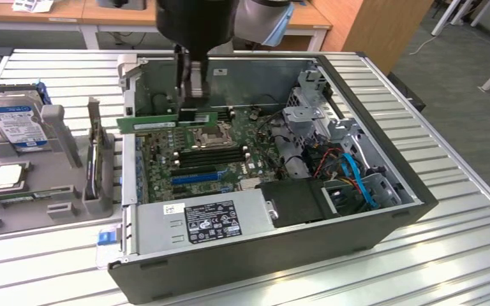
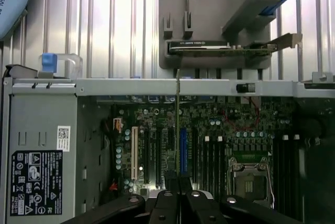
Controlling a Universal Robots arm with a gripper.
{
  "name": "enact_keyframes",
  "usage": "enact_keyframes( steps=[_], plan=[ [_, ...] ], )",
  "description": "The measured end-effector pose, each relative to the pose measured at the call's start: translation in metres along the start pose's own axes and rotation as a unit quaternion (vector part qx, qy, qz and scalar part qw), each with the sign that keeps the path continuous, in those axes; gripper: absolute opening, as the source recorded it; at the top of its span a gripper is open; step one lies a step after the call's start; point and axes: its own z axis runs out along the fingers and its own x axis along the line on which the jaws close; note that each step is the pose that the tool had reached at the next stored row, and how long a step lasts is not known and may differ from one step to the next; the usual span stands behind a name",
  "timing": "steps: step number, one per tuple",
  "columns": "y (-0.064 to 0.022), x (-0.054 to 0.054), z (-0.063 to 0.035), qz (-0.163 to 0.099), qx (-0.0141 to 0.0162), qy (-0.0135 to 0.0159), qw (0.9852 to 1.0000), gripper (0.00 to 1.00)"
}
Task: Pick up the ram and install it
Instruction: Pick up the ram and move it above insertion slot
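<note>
Gripper (image 1: 189, 105) clamped on ram (image 1: 155, 123) above open case (image 1: 270, 280); ribbed metal table (image 1: 449, 255); wooden desks (image 1: 58, 13) behind.

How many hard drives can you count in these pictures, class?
1. The hard drive stands in the grey holder at the exterior view's left, outside the computer case. Others may be hidden inside it.

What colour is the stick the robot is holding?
Green; the ram shows best in the exterior view.
</note>
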Motion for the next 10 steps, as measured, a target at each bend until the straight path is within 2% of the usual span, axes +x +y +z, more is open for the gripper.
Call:
enact_keyframes(
  steps=[10],
  plan=[
    [-0.0326, -0.001, -0.002, 0.0, -0.0006, 0.0, 1.0, 0.12]
  ],
)
